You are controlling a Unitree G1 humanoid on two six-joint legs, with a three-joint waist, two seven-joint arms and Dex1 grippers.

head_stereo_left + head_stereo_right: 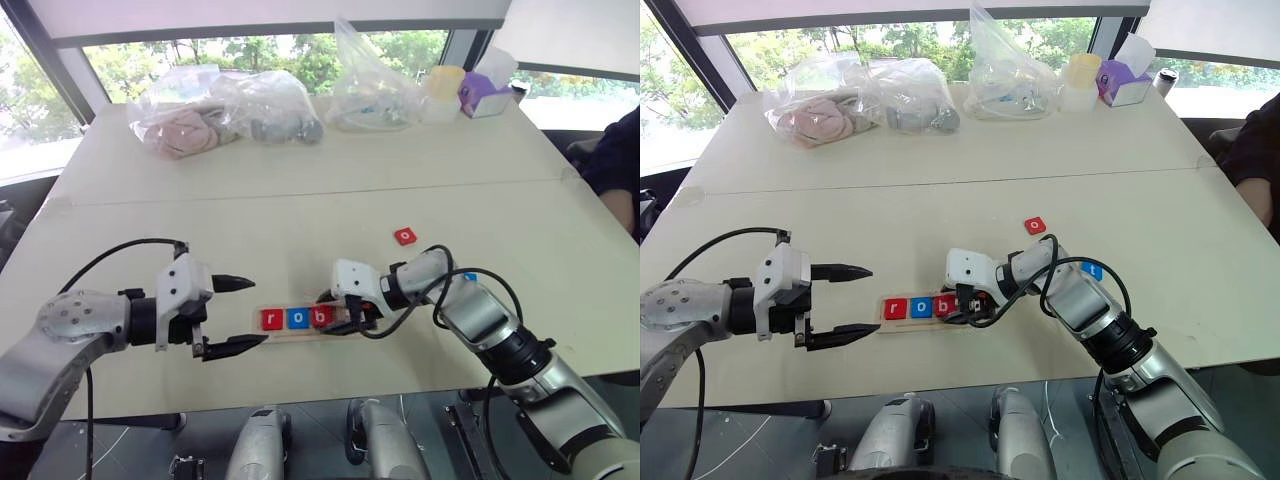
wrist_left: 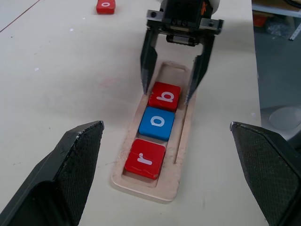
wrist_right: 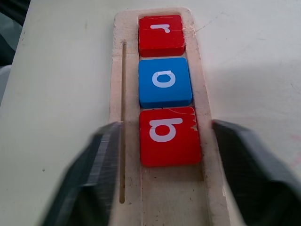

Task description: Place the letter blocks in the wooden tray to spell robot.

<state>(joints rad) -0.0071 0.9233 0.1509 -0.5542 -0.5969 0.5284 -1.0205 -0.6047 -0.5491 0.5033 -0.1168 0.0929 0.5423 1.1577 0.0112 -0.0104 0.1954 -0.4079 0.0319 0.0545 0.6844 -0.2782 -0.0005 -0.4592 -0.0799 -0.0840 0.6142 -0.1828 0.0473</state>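
the left gripper point(image 1: 232, 315) hangs spread wide and holding nothing just left of the wooden tray point(image 2: 176, 181), a pale strip lying on the table point(image 1: 300, 190). three letter blocks sit in its slot: red r point(image 2: 145, 158), blue o point(image 2: 157, 123), red b point(image 2: 164, 96). the right gripper point(image 2: 170, 87) straddles the b, fingers parted and clear of it. two more blocks lie loose farther right: red o point(image 1: 404, 236) and a blue one point(image 1: 1093, 270).

Both arms: silver-grey metal links w/ black joints, white wrist housings, black cables looping outside. Left gripper point(image 1: 228, 315) & right gripper point(image 2: 171, 81): tapered black fingers.
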